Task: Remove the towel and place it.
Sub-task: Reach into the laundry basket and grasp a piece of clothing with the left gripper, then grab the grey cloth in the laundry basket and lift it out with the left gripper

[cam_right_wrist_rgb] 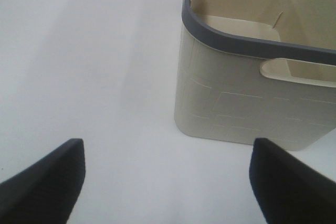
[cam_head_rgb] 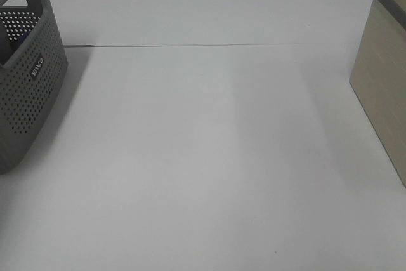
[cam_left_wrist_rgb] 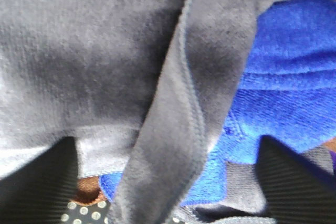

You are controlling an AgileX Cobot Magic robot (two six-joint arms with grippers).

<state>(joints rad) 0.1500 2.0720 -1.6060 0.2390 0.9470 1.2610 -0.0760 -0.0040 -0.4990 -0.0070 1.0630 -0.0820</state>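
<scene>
Left wrist view: your left pincer [cam_left_wrist_rgb: 164, 153] stands wide; grip the soft, limp towel [cam_left_wrist_rgb: 94, 51] at the hemmed fold [cam_left_wrist_rgb: 181, 103] between its tips.

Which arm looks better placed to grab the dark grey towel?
Left. The left gripper is open right above the dark grey towel, which lies over a blue cloth. The right gripper is open over the table beside the beige bin, with no towel in its view.

White table [cam_head_rgb: 203, 157] with a grey perforated basket [cam_head_rgb: 32, 93] at left, a beige bin [cam_head_rgb: 380, 80] at right.
</scene>
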